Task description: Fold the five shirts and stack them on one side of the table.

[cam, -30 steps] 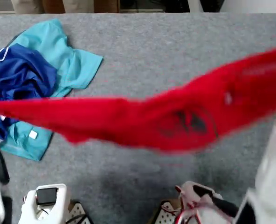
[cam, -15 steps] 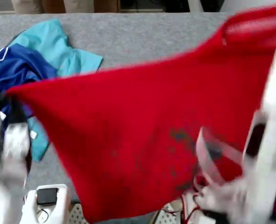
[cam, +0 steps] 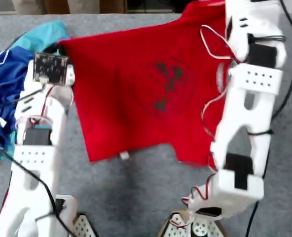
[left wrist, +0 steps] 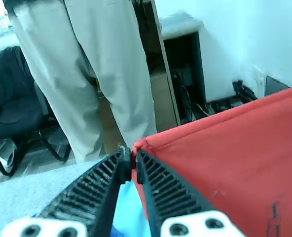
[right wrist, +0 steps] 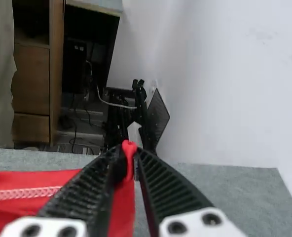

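High view has the red shirt (cam: 136, 98) spread over the middle of the table (cam: 136, 202). Its held edge runs left to right along the far edge, and its body trails from there toward the near edge. The left gripper (left wrist: 132, 160) is clamped tight on the far-left corner of that held edge. The right gripper (right wrist: 130, 152) is clamped on the far-right corner, with a nub of red cloth poking up between its jaws. So the shirt lies on the near side of both grippers, stretched between them, and neither arm is nearer: each has its own corner. Whether the near part rests flat on the table I cannot tell. A blue shirt (cam: 8, 79) and a teal shirt (cam: 42, 34) lie crumpled at the far-left corner, just beside the red one's left corner. Laying it flat would, I judge, call for both arms lowering together, with the held edge parallel to the far edge.
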`<action>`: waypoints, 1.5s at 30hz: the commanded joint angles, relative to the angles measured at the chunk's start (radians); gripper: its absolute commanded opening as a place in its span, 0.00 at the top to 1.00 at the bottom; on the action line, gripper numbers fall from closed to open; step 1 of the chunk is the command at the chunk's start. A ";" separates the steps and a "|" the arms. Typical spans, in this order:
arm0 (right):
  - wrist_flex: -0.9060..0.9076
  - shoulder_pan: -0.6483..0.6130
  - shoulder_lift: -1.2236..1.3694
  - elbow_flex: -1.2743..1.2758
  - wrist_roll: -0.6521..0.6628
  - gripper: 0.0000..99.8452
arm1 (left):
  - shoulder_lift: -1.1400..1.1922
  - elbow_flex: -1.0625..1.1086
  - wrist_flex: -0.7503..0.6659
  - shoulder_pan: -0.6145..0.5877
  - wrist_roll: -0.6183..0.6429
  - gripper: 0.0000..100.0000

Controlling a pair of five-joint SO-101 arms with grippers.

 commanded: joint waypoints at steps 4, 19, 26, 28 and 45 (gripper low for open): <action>0.044 -0.025 0.035 -0.171 0.005 1.00 | 0.268 -0.324 0.017 -0.038 -0.003 0.98; 0.783 -0.018 -0.031 -0.225 0.244 1.00 | 0.213 -0.287 0.957 0.055 -0.011 0.98; 0.945 0.031 -0.120 -0.125 0.315 1.00 | -0.044 -0.103 1.085 0.155 -0.009 0.98; 0.939 0.031 -0.197 -0.008 0.336 1.00 | -0.107 -0.032 1.085 0.155 -0.005 0.98; 0.411 0.185 -0.897 1.244 0.376 1.00 | -0.219 0.195 1.137 0.127 -0.003 0.98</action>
